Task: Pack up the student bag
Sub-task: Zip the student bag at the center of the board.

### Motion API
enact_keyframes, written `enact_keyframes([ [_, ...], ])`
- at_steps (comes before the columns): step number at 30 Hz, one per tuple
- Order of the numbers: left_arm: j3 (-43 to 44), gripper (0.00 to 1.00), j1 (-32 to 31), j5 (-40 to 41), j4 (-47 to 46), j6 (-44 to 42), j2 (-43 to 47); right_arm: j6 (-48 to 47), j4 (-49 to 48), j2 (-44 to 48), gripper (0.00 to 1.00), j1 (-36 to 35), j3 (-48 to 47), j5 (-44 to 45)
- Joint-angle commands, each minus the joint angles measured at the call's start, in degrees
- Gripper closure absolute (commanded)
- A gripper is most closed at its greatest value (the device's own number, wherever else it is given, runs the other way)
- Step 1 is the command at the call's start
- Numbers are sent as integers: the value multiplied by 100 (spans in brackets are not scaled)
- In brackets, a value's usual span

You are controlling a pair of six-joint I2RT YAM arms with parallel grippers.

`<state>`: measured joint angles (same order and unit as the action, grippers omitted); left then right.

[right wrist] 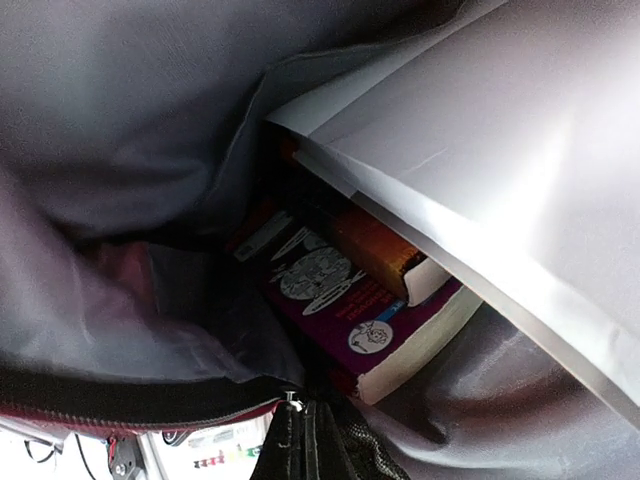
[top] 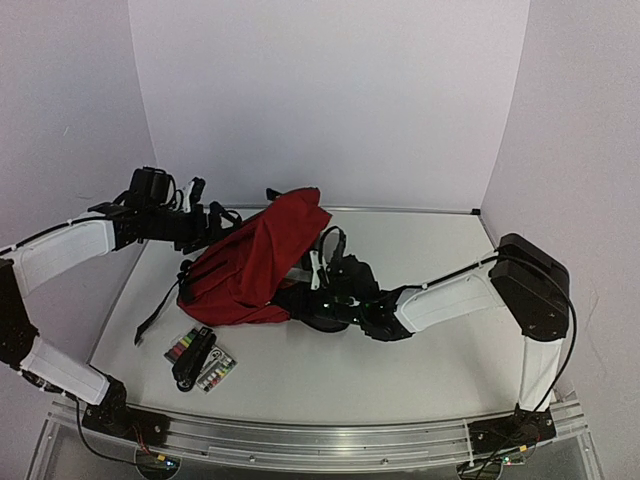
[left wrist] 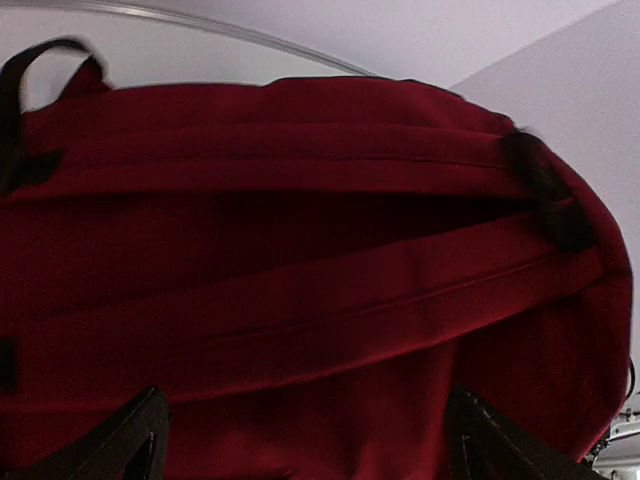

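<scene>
1. Dark red fabric took up the middle-left of your worktop (top: 420, 370): the student bag (top: 255, 262) lay slumped on its side there, with its mouth turned toward your right arm and a black strap (top: 160, 312) trailing off its left end.
2. Inside the bag, past the grey lining (right wrist: 120, 120), your right wrist camera showed a purple-covered book (right wrist: 350, 305) lying flat. An orange-brown book (right wrist: 375, 250) lay on it, and a broad white sheet or folder (right wrist: 480, 190) leaned over both.
3. Your right fingers (right wrist: 292, 450) were pressed together at the bag's zipped edge, just inside its mouth. You could not tell whether they pinched anything.
4. Your left fingers (left wrist: 135, 440) stood wide apart at the bag's far left side, close against the red cloth and clamped on nothing.
5. In front of the bag, near its left end but apart from it, lay a black item (top: 192, 358) across a flat pack of coloured pieces (top: 216, 370).
</scene>
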<state>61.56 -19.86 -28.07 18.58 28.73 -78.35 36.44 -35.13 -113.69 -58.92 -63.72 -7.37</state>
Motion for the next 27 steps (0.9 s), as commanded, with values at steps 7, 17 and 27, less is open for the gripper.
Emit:
enact_keyframes([
  [7, -1895, 0, 1162, 828, 470, 1206, 1554, 169, -571, 258, 100, 18, 32, 218],
  [17, -3517, 3, 1412, 549, -1186, 2731, 2001, 219, -623, 284, 100, 19, 33, 262],
  [27, -3981, 42, 1410, 26, -2928, 3323, 1347, 236, -632, 266, 100, 14, -3, 272],
])
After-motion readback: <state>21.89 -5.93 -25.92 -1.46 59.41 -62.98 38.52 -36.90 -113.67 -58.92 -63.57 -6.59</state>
